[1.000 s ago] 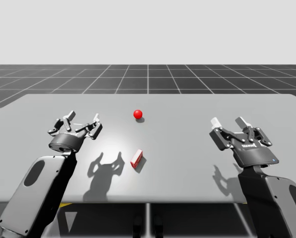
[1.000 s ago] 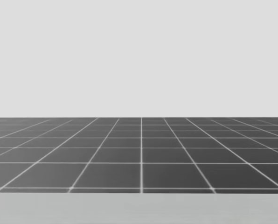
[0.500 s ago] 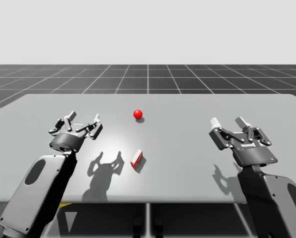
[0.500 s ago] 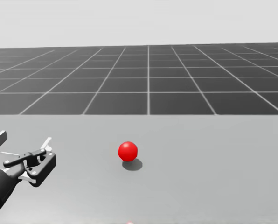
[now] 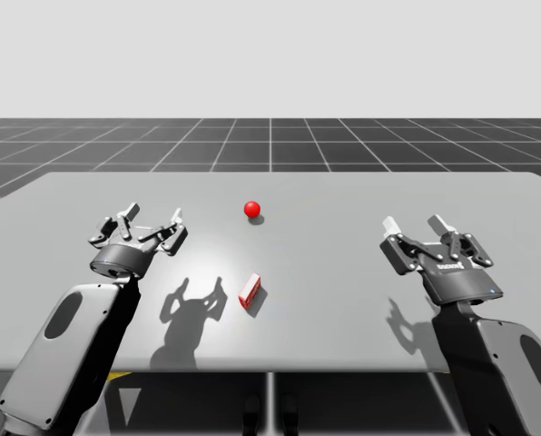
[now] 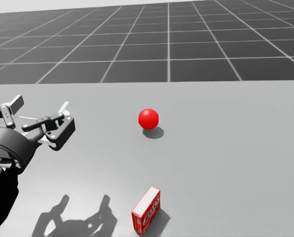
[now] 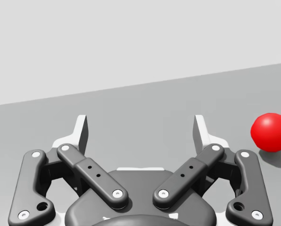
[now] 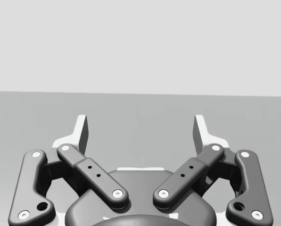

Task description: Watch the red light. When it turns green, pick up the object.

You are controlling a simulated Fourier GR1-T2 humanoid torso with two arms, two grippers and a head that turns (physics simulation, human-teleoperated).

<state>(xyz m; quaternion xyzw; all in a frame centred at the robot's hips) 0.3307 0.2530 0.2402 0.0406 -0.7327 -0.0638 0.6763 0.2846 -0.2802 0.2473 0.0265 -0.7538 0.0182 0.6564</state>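
The light is a red ball on the grey table, past the middle. A small red box stands on its narrow side nearer the front, between my arms. My left gripper hovers open at the left, well left of the box; the red ball lies ahead of it, off to its right side. My right gripper is open at the right, with nothing between its fingers.
Both arms cast shadows on the table beside the box. The table's front edge runs just below my arms. A dark gridded floor lies beyond the far edge.
My head has turned downward, bringing the red box and more of the table into the head view. Both arms, the box and the ball stay put; the ball is still red.
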